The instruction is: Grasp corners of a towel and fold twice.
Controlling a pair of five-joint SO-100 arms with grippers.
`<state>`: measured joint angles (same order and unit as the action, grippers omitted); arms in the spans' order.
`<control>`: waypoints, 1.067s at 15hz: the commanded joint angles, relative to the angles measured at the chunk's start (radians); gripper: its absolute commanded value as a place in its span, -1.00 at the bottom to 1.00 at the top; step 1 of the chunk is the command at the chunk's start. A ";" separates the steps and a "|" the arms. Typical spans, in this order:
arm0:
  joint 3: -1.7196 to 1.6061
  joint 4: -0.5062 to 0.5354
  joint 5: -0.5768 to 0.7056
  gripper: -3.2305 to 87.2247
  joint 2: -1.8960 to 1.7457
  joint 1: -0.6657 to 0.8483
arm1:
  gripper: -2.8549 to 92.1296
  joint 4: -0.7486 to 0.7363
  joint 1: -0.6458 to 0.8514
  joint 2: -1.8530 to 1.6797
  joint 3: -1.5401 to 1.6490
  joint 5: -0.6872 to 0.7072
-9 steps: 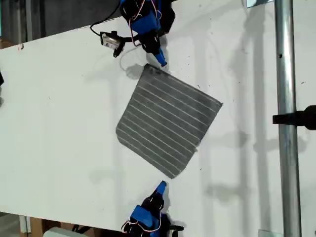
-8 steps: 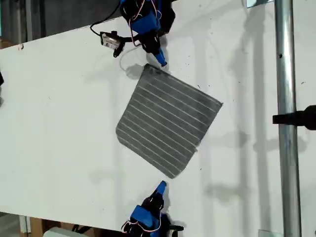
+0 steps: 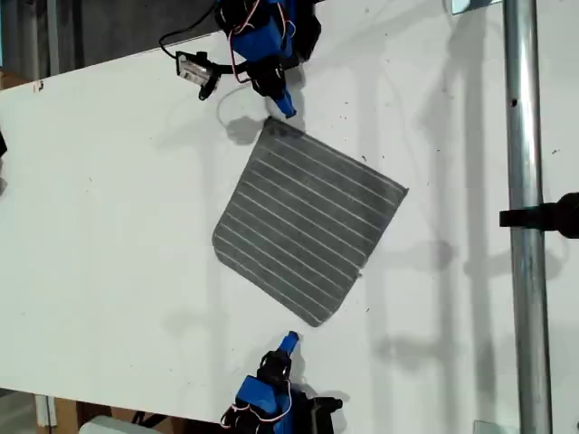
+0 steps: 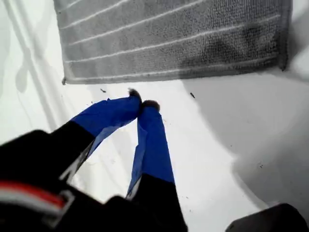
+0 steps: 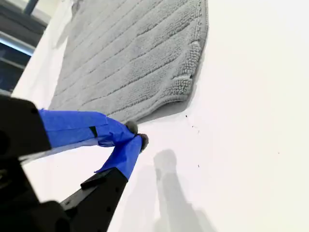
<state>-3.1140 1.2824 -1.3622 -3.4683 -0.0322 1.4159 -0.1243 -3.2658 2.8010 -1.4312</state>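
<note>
Grey striped towel (image 3: pixel 308 221) lies flat, unfolded, mid-table (image 3: pixel 109 199), turned diagonal to table edges. One corner (image 3: pixel 271 124) points toward table edge at exterior view's top, opposite corner (image 3: pixel 314 322) toward edge at exterior view's bottom.

My first gripper (image 3: pixel 288 111) near top edge, blue jaws pressed together, empty, tips just short of towel hem in first wrist view (image 4: pixel 141 104).

My second gripper (image 3: pixel 289 341) near bottom edge, jaws likewise clenched on nothing, just beside rounded corner (image 5: pixel 193 84), not touching.

Metal pole (image 3: pixel 523 226) crosses table toward exterior view's right.
</note>
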 commanded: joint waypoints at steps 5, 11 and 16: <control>-0.008 0.005 -0.011 -0.99 -0.003 0.018 | -0.94 -0.103 -0.186 1.011 -0.816 0.075; -0.008 0.005 -0.020 -0.99 -0.003 0.025 | -0.94 0.023 -0.385 1.759 -1.580 0.043; -0.008 0.005 -0.023 -0.99 -0.003 0.026 | -0.57 0.017 -0.382 1.836 -1.661 0.057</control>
<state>-3.1140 1.2824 -1.3744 -3.4683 -0.0169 1.4481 -0.5123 -1.4174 1.2026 -1.3883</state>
